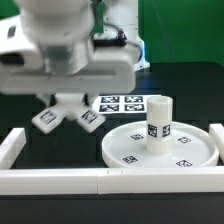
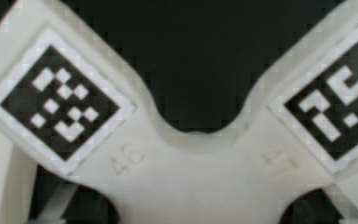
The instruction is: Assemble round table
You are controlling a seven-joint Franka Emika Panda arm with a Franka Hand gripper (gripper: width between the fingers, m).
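Observation:
The round disc lies flat on the table at the exterior view's right. The short cylinder leg stands upright on its middle. My gripper is to the exterior view's left of the disc, above the table, and is shut on the cross-shaped base. Two tagged arms of the base hang below the hand. In the wrist view the cross-shaped base fills the picture with two tagged arms spreading away from my gripper. The fingertips are hidden behind the base.
The marker board lies behind the disc. A long white border rail runs along the front, and a side piece runs back at the exterior view's left. A white stand is at the back.

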